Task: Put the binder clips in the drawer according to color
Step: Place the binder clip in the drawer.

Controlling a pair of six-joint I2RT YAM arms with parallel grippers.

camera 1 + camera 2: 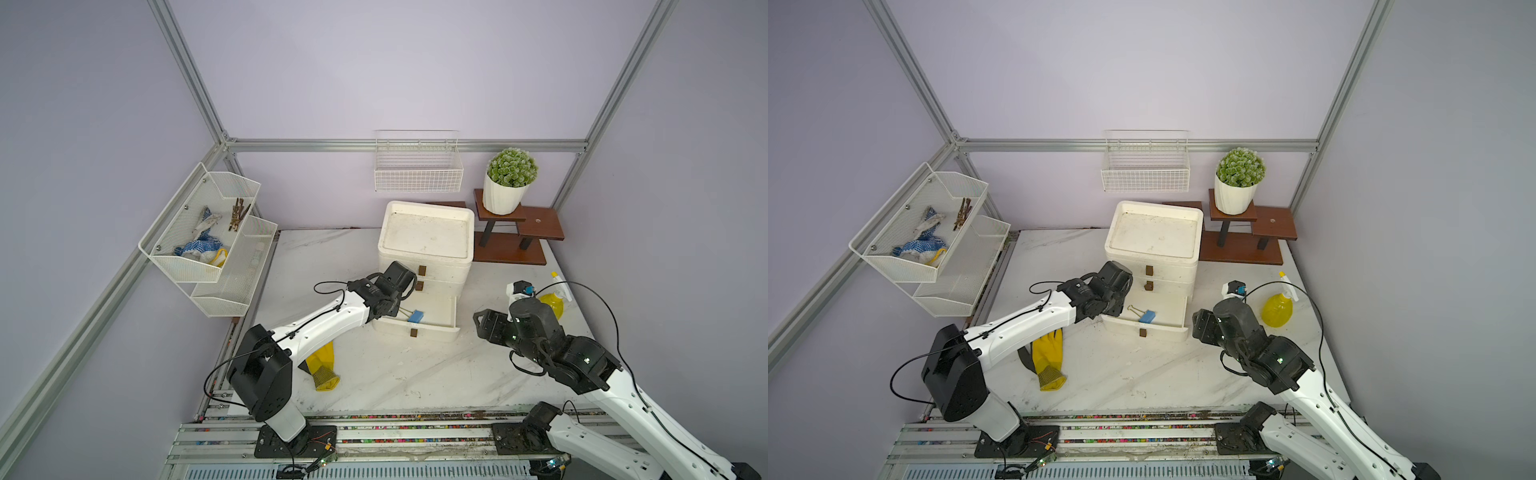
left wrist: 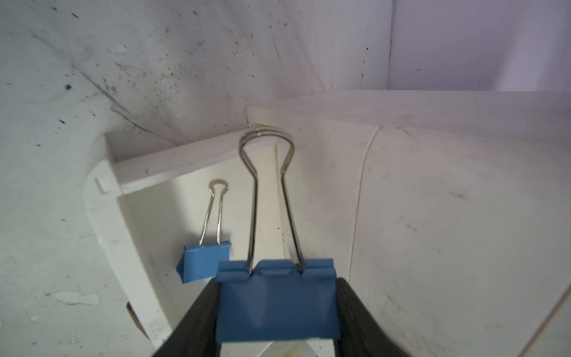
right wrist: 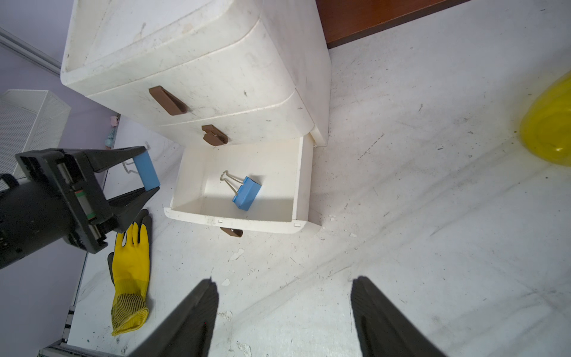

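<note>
Nearest, aluminium rail (image 1: 415, 432) carrying both arm bases. Beyond it, marble counter (image 1: 415, 374); yellow glove (image 1: 1048, 357) lies flat on its left side. Right gripper (image 3: 282, 279) hangs above bare counter, near and right of the drawer unit (image 1: 426, 232), jaws spread wide, nothing between them. Left gripper (image 3: 150, 170) is clamped on a blue binder clip (image 2: 275, 306) by its body, wire handles sticking out ahead; clip is in the air by the left edge of the open bottom drawer (image 3: 234, 218). Second blue binder clip (image 3: 247, 197) lies inside that drawer, alone. Both upper drawers closed. Yellow spray bottle (image 1: 1277, 309) right of the unit. Potted plant (image 1: 511, 168) on wooden stand (image 1: 519, 245), far right.
</note>
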